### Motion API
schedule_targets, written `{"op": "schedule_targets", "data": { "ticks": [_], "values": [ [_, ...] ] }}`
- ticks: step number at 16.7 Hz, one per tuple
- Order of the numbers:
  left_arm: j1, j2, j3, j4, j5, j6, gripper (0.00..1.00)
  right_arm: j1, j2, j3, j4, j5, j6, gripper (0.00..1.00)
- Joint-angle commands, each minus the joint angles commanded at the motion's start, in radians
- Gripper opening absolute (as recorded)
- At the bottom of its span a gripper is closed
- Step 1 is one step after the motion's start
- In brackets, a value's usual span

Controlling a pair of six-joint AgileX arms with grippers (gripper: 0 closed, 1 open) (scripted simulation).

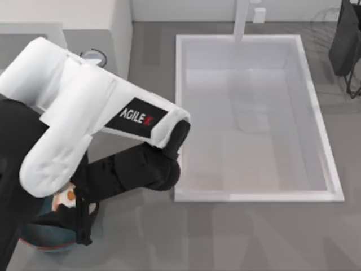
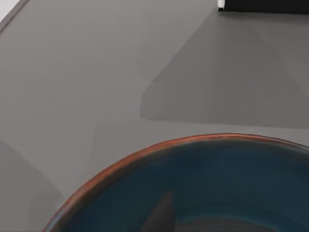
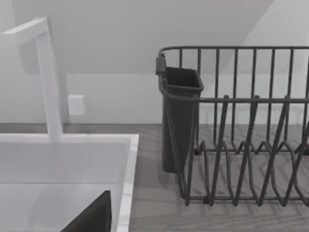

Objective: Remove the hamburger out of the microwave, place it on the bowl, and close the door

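Observation:
The dark teal bowl (image 1: 40, 240) with a reddish-brown rim sits on the grey counter at the front left. The pale hamburger (image 1: 63, 199), with its orange spot, is at the bowl's far edge, right against my left gripper (image 1: 83, 223). I cannot tell whether the hamburger is held or resting. In the left wrist view the bowl (image 2: 145, 153) lies close below. The off-white microwave (image 1: 84, 17) stands at the back left with one knob (image 1: 93, 56) showing. My left arm hides the door. My right wrist view faces the back wall.
A white sink basin (image 1: 254, 196) with a faucet (image 1: 242, 20) takes up the middle and right of the table. A dark wire dish rack (image 3: 241, 145) with a cutlery cup stands beyond the sink's right rim (image 3: 128, 183). Bare counter lies in front of the sink.

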Motion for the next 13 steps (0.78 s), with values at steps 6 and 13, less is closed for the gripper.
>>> {"op": "schedule_targets", "data": {
  "ticks": [6,13],
  "values": [
    [0.041,-0.005,-0.104,0.103,-0.037,0.026,0.00,0.000,0.000,0.000,0.000,0.000,0.000,1.00],
    [0.041,-0.005,-0.105,0.104,-0.037,0.026,0.30,0.000,0.000,0.000,0.000,0.000,0.000,1.00]
  ]
}}
